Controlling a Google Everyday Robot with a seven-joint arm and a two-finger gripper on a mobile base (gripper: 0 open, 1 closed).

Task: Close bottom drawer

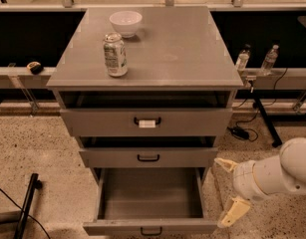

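Observation:
The bottom drawer (151, 227) of the grey cabinet stands pulled far out, its deep grey tray (150, 193) empty and its small black loop handle (151, 231) at the frame's bottom edge. My gripper (230, 189) is low at the right, just beside the drawer's right front corner, with its two cream fingers (234, 211) spread open and nothing between them. The white arm (284, 171) reaches in from the right edge.
The top drawer (146, 121) with a white tag on its handle and the middle drawer (147, 157) are each slightly open. A can (115, 54) and a white bowl (125, 22) stand on the cabinet top. Bottles (242, 59), cables and a black stand leg (27, 207) lie around.

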